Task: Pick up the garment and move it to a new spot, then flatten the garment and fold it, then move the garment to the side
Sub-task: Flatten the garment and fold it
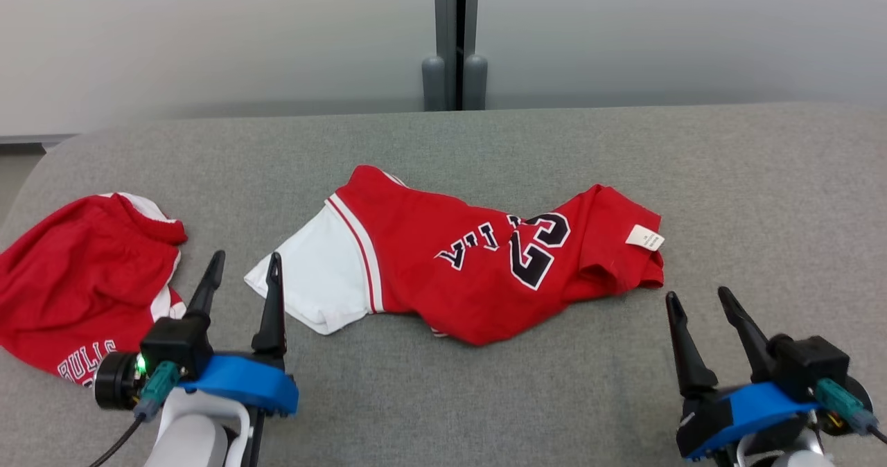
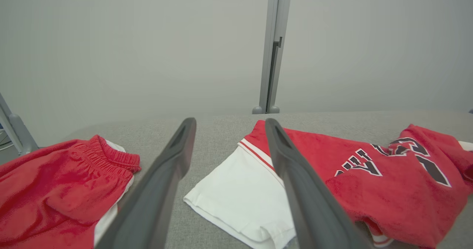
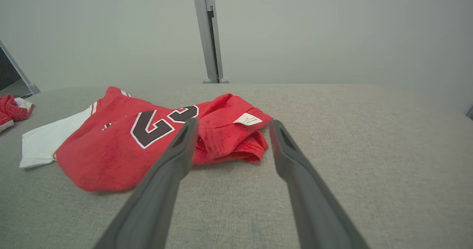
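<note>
Left gripper and right gripper hover wide open and empty beside the jersey. Pickup seems not yet begun; the next move is likely pinching its edges.

"23" on jersey, "BULLS" on shorts

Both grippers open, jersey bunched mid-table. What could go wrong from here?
1. The jersey is bunched over itself at the end by its label; the right gripper may pinch several layers, so it might not spread flat.
2. The red shorts lie close beside the left gripper; a sweep that way could snag or drag them.
3. The left gripper points at the white sleeve; gripping that alone may lift the jersey lopsided.
</note>
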Tool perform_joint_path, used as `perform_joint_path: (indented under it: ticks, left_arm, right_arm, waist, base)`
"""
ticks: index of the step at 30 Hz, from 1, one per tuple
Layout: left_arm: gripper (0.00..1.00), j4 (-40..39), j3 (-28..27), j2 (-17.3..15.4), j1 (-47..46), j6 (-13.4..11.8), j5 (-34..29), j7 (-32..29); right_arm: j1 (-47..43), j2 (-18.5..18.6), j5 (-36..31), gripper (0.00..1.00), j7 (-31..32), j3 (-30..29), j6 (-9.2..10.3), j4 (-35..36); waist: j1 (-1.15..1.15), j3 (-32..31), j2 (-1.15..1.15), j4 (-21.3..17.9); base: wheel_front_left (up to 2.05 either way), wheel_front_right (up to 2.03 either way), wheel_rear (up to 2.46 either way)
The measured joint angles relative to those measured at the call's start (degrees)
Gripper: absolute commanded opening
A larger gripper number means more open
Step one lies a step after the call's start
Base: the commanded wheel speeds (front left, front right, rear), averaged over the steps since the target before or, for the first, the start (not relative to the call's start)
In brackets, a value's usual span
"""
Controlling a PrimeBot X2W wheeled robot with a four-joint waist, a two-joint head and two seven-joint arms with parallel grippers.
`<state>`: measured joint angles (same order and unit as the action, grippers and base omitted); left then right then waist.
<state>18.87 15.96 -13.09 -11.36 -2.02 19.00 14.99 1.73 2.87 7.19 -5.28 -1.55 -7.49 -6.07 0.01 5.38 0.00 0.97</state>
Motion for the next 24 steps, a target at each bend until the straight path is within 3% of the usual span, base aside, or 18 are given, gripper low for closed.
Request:
perform_joint_path:
  ticks: [14, 16, 17, 24]
  left_arm:
    - [1.00, -4.1, -0.5, 2.8, -7.1, 1.0, -3.4, 0.0]
    - [1.00, -4.1, -0.8, 3.0, -7.2, 1.1, -3.8, 0.0]
    - [1.00, -4.1, -0.9, 3.2, -7.2, 1.1, -4.0, 0.0]
    - [1.00, -4.2, -2.1, 3.9, -7.1, 1.5, -5.1, 0.0]
  right_arm:
    - [14.1, -0.1, -4.1, 1.00, -2.6, 1.6, 0.00, -17.1]
    - [15.2, -0.1, -4.8, 0.25, -3.9, 0.4, 0.00, -18.6]
    - [15.6, -0.1, -5.0, 0.00, -4.5, -0.1, 0.00, -19.1]
    - [14.8, 0.0, -7.2, 0.00, -7.9, -1.8, 0.00, -14.8]
  waist:
    - [0.01, 11.3, 0.02, 5.2]
    - [0.02, 11.9, 0.02, 5.8]
    - [0.02, 12.1, 0.02, 6.0]
    - [0.00, 11.5, 0.02, 5.5]
  base:
    - [0.00, 0.00, 0.00]
    - [0.00, 0.00, 0.00]
    - [0.00, 0.00, 0.00]
    - [0.00, 0.00, 0.00]
